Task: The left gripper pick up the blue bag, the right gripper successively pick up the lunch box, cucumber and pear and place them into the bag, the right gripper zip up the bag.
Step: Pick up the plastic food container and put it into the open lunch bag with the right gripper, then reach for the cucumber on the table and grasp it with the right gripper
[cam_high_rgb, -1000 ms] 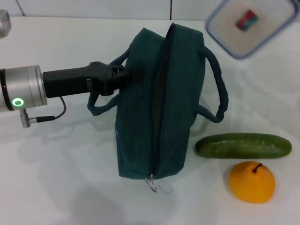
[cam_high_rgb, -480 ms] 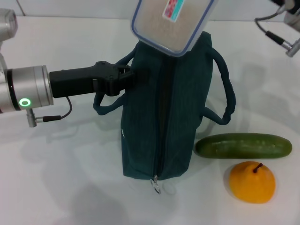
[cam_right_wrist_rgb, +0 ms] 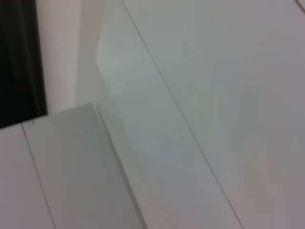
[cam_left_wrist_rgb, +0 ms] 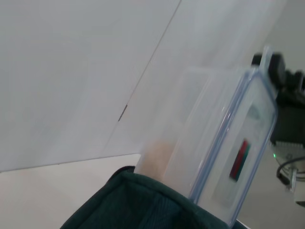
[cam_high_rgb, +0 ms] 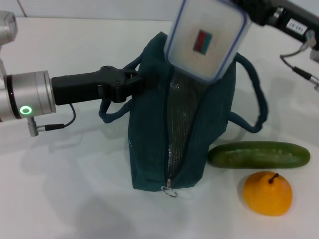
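The left gripper (cam_high_rgb: pixel 134 82) has its fingers pinched on the left upper edge of the blue bag (cam_high_rgb: pixel 149 149), reaching in from the 9 o'clock side of the head view and holding the bag upright on the white table (cam_high_rgb: pixel 65 189). The bag's zipper is undone along the top, so the mouth gapes and a silvery lining (cam_high_rgb: pixel 182 124) shows inside; the metal ring pull (cam_high_rgb: pixel 170 189) hangs at the bag's 6 o'clock end.

The right gripper (cam_high_rgb: pixel 249 10) comes in from about 1 o'clock, its black body with the white label visible at the top edge. It carries the lunch box (cam_high_rgb: pixel 207 40) by its far end, though how its fingers stand on the box cannot be told, as the tips are hidden behind the box. The lunch box is tilted, blue-rimmed lid facing the head camera, its lower end dipping into the bag's open mouth. The left wrist view shows the same box (cam_left_wrist_rgb: pixel 224 157) slanting down behind the bag's teal edge (cam_left_wrist_rgb: pixel 143 205).

At 3 o'clock from the bag, the cucumber (cam_high_rgb: pixel 258 155) lies flat on the table just beside the bag's base. The pear (cam_high_rgb: pixel 267 193) sits near it, toward 5 o'clock, stem up.
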Robot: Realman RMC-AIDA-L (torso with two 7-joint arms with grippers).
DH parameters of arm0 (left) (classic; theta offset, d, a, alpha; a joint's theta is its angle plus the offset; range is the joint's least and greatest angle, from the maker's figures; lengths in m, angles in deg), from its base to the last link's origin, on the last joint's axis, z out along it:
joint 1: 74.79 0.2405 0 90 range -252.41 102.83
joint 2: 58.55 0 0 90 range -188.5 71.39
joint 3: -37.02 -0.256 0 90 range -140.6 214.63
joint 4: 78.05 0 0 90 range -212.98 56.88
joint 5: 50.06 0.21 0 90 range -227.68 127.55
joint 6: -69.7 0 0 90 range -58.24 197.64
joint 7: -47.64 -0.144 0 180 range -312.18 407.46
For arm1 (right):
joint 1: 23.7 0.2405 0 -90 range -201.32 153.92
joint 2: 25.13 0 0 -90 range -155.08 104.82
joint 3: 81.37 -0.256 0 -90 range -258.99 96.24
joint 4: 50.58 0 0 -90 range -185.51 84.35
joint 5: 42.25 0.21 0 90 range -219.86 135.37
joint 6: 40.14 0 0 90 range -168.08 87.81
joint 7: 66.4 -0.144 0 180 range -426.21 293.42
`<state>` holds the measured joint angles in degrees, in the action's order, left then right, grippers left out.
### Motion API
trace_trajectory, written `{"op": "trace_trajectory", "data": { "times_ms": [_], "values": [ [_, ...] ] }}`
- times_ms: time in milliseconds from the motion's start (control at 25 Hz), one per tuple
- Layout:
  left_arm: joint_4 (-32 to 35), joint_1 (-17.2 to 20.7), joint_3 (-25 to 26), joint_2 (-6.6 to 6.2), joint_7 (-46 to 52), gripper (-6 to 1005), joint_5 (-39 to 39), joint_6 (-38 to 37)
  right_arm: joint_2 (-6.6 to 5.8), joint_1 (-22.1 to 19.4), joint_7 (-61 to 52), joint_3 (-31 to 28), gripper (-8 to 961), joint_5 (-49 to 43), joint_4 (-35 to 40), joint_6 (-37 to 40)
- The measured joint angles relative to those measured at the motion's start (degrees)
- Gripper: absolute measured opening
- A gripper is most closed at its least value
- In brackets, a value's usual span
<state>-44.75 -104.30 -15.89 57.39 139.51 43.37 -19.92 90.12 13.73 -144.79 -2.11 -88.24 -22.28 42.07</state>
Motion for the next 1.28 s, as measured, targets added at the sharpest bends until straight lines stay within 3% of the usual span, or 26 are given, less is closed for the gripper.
{"op": "trace_trajectory", "data": {
  "times_ms": [360, 520, 920, 1040, 1160, 1280],
  "values": [
    [0.0, 0.15, -0.13, 0.15, -0.11, 41, -0.01, 1.34, 0.52, -1.2, 0.39, 1.46, 152, -5.58, -0.72, -3.8],
    [0.01, 0.15, -0.23, 0.21, -0.12, 41, 0.15, 1.49, 0.48, -1.12, 0.12, 4.56, 156, -5.69, -0.49, -4.47],
    [-0.06, 0.18, -0.04, 0.67, -1.36, 41, 0.5, 1.57, 0.16, -0.56, -0.31, 4.94, 167, -6.45, -0.17, -4.66],
    [-0.08, 0.23, -0.05, 0.76, -1.43, 40, 0.53, 1.57, 0.01, -0.29, -1.15, 4.89, 222, -7.03, 0.47, -4.93],
    [-0.08, 0.53, 0.0, 0.7, -1.43, 41, 0.53, 1.57, -1.38, -1.55, -2.38, 4.6, 277, -7.9, 4.08, -4.68],
    [-0.08, 1.02, 0.08, 0.55, -1.43, 41, 0.52, 1.56, -5.08, -5.51, -9.28, 2.68, 332, -13.89, 14.05, -5.32]
  ]
}}
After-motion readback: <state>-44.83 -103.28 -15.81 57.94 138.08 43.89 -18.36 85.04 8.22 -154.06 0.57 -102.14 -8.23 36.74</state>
